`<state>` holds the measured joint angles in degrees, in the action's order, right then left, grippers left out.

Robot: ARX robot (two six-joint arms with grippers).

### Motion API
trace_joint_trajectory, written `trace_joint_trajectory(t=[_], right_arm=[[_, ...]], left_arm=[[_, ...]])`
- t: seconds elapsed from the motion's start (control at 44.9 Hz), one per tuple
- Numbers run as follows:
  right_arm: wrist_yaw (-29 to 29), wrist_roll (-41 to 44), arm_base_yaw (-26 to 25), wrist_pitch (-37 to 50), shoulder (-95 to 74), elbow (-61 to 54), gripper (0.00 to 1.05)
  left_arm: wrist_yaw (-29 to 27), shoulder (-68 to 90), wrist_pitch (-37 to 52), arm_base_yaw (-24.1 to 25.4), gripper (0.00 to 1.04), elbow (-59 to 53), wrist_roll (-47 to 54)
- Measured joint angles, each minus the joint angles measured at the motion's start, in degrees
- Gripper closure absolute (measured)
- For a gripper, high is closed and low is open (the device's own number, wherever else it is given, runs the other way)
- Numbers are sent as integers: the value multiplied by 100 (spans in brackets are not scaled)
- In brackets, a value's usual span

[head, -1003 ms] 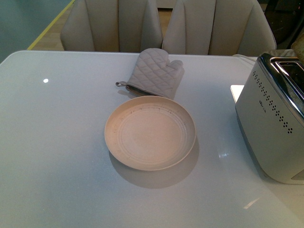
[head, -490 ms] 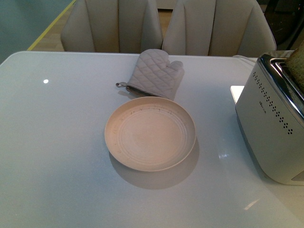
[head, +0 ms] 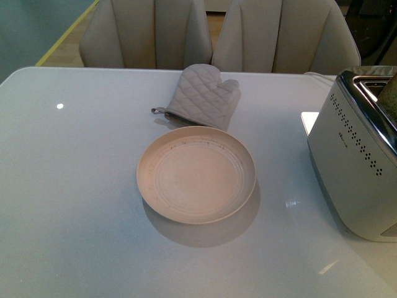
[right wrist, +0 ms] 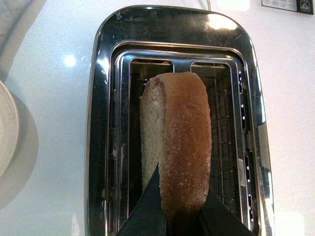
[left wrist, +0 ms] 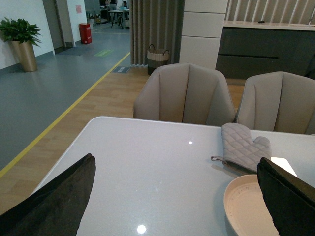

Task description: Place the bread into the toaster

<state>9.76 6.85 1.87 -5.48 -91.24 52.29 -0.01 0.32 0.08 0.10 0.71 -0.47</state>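
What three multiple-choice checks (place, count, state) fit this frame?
1. Where is the oven mitt? A on the table, beyond the plate; B on the plate; C on the toaster.
2. How many chairs stand behind the table? A one; B two; C four.
3. The bread is? A flat on the plate; B on the table; C held by the right gripper over the toaster's slots.
Key: A, it lies past the plate's far rim; B, two backrests show; C, the right wrist view shows it clamped above the slots.
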Motion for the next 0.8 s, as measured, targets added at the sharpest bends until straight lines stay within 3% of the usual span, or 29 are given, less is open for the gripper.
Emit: trace_joint_trajectory(t=[0.067,0.312,0.513,0.624,0.736,0.802], right_arm=[[-44,-28,-2,96,-79,-87,97],[-363,-328,-173,247,146,-297,47],[-684,-542,-568,393,1967,-581,8],[-1084,-588,-789,745,2844,-953,12],[-1528,-610,-848,2549,3598,-1851,29],[-1558,-612,-798,3027,3790,-2216,38]], left_arm=[[0,0,0,0,7,0,-2],[0,0,0,0,7,0,-2],[0,0,0,0,7,0,0],[0,0,0,0,7,0,-2],[0,0,0,0,7,0,0],[4,0,0,0,7,0,0]])
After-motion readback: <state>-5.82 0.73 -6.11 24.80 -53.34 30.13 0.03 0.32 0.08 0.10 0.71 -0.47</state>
